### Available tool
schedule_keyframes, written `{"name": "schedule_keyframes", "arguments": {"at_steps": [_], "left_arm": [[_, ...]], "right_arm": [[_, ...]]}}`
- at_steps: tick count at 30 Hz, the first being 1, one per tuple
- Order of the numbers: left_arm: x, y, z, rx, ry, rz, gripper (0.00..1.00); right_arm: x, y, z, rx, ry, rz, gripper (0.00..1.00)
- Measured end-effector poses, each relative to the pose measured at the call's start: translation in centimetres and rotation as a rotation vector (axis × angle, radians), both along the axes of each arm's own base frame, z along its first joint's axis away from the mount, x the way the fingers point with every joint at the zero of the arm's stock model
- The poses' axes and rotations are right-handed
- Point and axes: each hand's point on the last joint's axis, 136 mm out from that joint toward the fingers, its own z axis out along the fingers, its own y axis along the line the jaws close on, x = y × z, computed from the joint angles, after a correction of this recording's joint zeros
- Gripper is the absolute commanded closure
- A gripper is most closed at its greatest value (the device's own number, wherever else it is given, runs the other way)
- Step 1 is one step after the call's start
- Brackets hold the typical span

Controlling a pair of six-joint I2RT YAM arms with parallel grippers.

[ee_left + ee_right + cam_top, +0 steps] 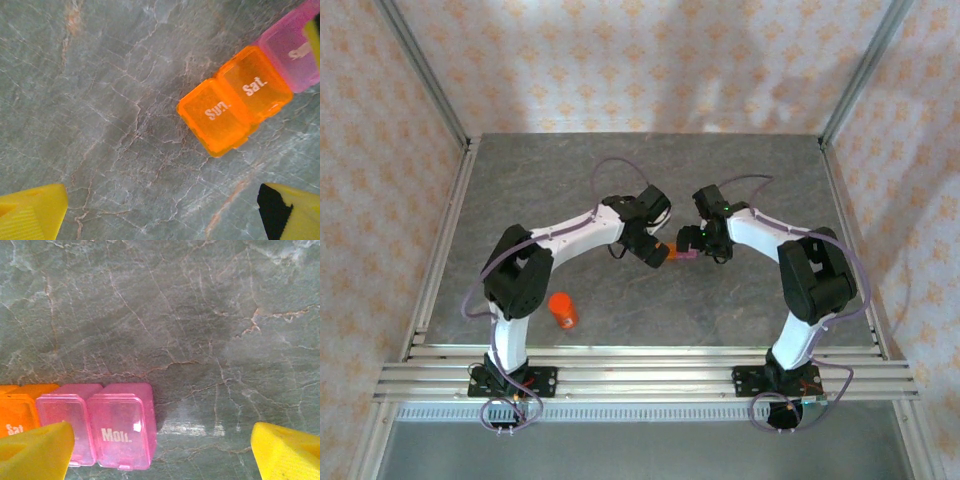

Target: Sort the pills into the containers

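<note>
The containers (676, 252) lie flat near the centre of the grey bench (740, 180), orange end toward the left arm and pink end toward the right. The left end effector (162, 215) is wide open beside the orange cells, gripping nothing. The right end effector (162, 452) is wide open over the pink end, gripping nothing. An orange bottle (563, 311) stands upright, well apart.

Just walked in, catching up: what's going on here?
Both arms lean in over the containers at mid-table. The left gripper is open by the orange end, and the right gripper is open over the pink end. Neither holds anything, and the visible lids look shut. An orange bottle sits near the left base.
</note>
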Motion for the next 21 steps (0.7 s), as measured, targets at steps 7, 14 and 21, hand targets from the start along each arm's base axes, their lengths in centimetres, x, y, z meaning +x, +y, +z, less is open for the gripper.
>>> {"name": "schedule_keyframes", "arguments": {"at_steps": [7, 14, 21], "left_arm": [[0.3, 0.1, -1.5, 0.036, 0.016, -0.007, 0.0], [1.8, -0.6, -1.2, 0.041, -0.017, -0.005, 0.0], [4.3, -0.4, -0.4, 0.023, -0.047, 0.031, 0.0]], "right_arm": [[0.0, 0.2, -0.2, 0.013, -0.002, 0.001, 0.1], [0.0, 0.3, -0.3, 0.024, -0.006, 0.001, 0.1], [0.1, 0.5, -0.5, 0.034, -0.009, -0.003, 0.1]]}}
